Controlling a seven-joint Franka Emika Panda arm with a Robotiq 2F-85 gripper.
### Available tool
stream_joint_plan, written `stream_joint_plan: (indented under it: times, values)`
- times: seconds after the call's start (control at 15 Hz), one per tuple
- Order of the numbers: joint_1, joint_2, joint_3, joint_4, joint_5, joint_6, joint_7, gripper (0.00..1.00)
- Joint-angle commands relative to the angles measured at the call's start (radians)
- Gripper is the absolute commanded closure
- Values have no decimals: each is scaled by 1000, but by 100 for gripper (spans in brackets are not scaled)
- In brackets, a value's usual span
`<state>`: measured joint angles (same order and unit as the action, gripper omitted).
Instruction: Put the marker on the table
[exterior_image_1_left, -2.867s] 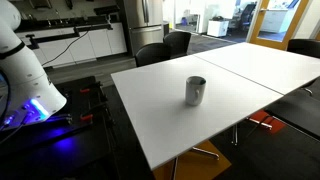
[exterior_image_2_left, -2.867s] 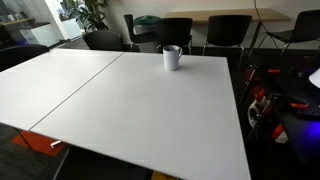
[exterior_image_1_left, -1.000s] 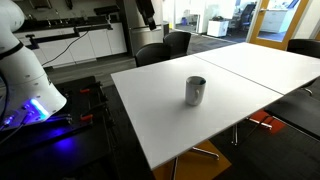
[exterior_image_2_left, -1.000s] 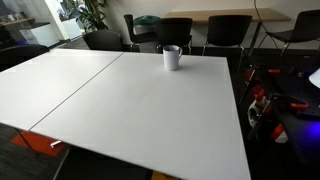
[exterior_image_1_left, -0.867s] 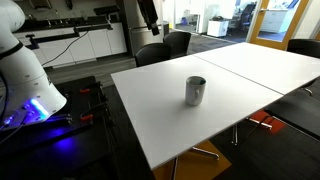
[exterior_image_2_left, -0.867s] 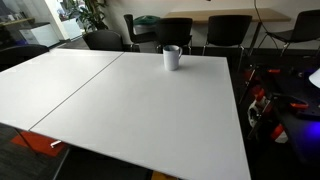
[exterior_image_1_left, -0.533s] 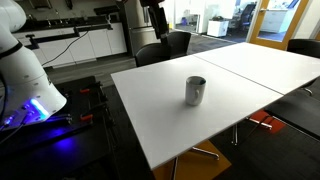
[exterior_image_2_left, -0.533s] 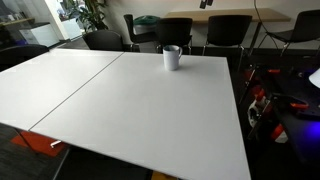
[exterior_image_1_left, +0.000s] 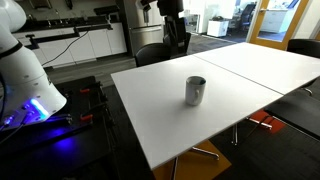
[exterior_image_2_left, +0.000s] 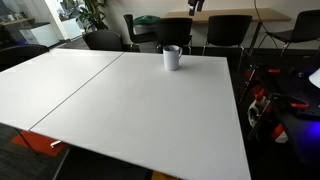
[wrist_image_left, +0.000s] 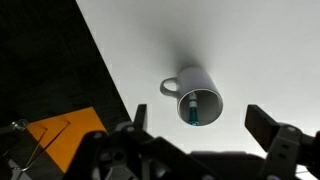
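Wide white table (exterior_image_1_left: 150, 110) — marker (wrist_image_left: 190, 108) in cup (wrist_image_left: 198, 78)

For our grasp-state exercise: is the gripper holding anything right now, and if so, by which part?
Nothing is held. The gripper is open above the cup, and the marker sits inside it.

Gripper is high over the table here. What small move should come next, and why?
Probably lower the gripper straight toward the cup, jaws open. In the wrist view the marker sits inside the cup, roughly centred between the open jaws. In an exterior view the gripper hangs well above the table, holding nothing.
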<state>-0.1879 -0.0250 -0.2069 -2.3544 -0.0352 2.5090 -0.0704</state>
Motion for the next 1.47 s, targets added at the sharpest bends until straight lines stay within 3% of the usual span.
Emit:
stream_joint_plan:
  times: [0.0,0.47,0.53,1.0,1.4]
  values:
    - [-4,110,4,68,19,44,-14,0]
    - [-9,248,40,106,65,126,-53,0]
    - [-3,214,24,78,26,110,-14,0]
    - [-4,229,27,82,28,110,-16,0]
    - [-7,339,59,187,96,99,-13,0]
